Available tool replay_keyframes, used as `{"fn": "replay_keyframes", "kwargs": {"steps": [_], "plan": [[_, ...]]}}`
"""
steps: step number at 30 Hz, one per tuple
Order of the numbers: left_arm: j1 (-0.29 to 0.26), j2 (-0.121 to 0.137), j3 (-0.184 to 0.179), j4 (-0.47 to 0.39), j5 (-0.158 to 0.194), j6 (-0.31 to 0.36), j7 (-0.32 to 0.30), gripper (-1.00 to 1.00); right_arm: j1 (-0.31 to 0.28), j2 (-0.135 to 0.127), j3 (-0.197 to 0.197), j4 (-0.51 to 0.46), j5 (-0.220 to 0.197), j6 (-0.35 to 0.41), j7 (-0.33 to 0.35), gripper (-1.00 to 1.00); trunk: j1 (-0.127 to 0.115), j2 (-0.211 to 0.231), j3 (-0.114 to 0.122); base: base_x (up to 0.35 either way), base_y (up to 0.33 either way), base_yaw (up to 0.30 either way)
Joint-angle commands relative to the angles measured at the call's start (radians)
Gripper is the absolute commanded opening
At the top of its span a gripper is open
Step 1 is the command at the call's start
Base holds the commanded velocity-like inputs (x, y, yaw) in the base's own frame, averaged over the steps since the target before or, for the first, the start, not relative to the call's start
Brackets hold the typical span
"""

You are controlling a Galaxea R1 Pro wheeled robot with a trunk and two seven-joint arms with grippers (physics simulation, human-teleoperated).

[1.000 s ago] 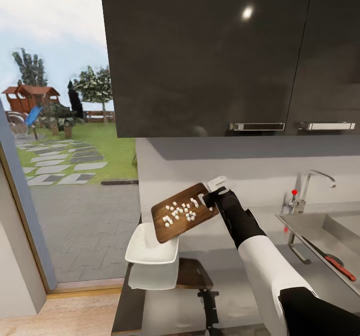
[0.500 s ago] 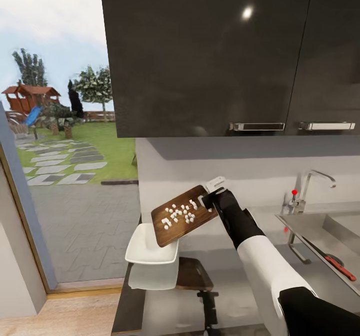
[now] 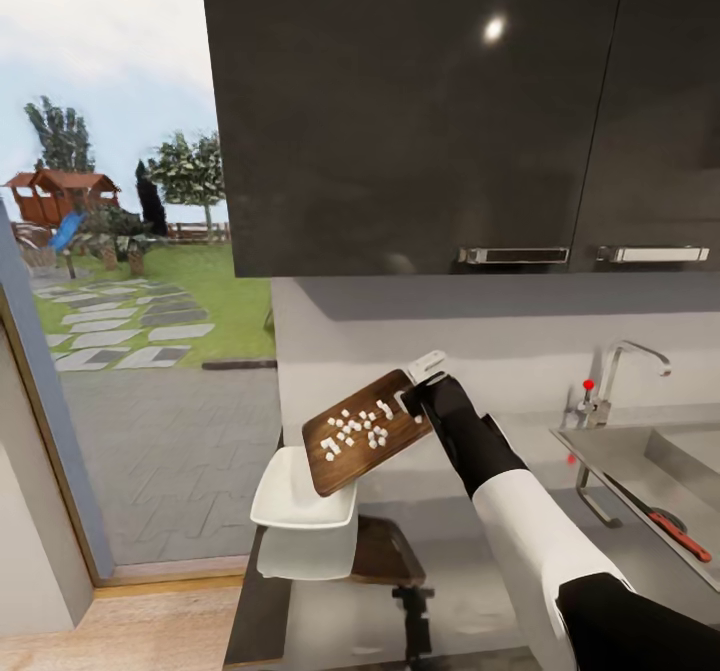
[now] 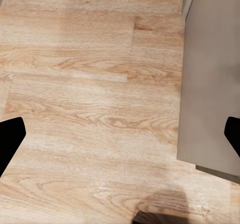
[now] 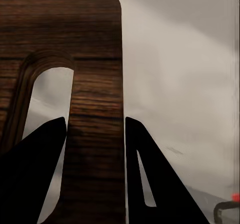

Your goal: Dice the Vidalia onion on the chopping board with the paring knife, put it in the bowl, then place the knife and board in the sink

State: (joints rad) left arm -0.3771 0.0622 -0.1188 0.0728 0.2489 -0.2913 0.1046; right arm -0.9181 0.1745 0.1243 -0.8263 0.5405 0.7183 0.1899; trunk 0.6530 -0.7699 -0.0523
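Partly, the right gripper (image 3: pixel 418 398) is hiding the chopping board's (image 3: pixel 366 431) handle end while clamping it, tilted, above the bowl (image 3: pixel 300 496) sitting empty on the countertop (image 3: pixel 470 591). White onion dice (image 3: pixel 355 430) are lying on the board. At four o'clock, the paring knife (image 3: pixel 668 525) is lying in the sink (image 3: pixel 640 471). The left gripper (image 4: pixel 120 136) is hanging open over wood floor (image 4: pixel 85 83).

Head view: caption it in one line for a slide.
Right gripper tilts the chopping board, strewn with diced onion, above the white bowl on the countertop.
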Motion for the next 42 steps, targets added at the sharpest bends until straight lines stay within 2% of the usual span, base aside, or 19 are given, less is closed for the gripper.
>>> {"fn": "replay_keyframes", "kwargs": {"steps": [1, 15, 20, 26, 33, 42], "plan": [[-0.002, -0.001, -0.009, 0.004, 0.007, -0.006, 0.001, 1.0, -0.001, 0.0, 0.004, -0.007, 0.01, 0.012, 0.008, -1.0, -0.004, 0.006, 0.001, 0.0, 0.0, 0.0], [-0.002, 0.0, -0.009, 0.004, 0.007, -0.006, 0.001, 1.0, -0.001, 0.0, 0.012, -0.032, 0.012, 0.039, 0.006, -1.0, -0.057, 0.104, 0.045, 0.0, 0.0, 0.0], [-0.002, 0.0, -0.009, 0.004, 0.007, -0.006, 0.0, 1.0, -0.001, 0.0, 0.019, -0.045, 0.012, 0.071, 0.007, -1.0, -0.076, 0.139, 0.061, 0.0, 0.0, 0.0], [-0.002, -0.001, -0.009, 0.004, 0.007, -0.006, 0.0, 1.0, -0.001, 0.0, 0.085, -0.049, 0.012, 0.079, 0.005, -1.0, -0.076, 0.139, 0.061, 0.0, 0.0, 0.0], [-0.002, 0.0, -0.009, 0.004, 0.007, -0.006, 0.0, 1.0, -0.001, 0.0, 0.097, -0.05, 0.012, 0.116, 0.005, -1.0, -0.076, 0.139, 0.061, 0.0, 0.0, 0.0], [-0.002, 0.001, -0.009, 0.004, 0.007, -0.006, 0.001, 1.0, -0.001, 0.0, 0.098, -0.05, 0.012, 0.121, 0.005, -1.0, -0.076, 0.139, 0.061, 0.0, 0.053, 0.0]]}}
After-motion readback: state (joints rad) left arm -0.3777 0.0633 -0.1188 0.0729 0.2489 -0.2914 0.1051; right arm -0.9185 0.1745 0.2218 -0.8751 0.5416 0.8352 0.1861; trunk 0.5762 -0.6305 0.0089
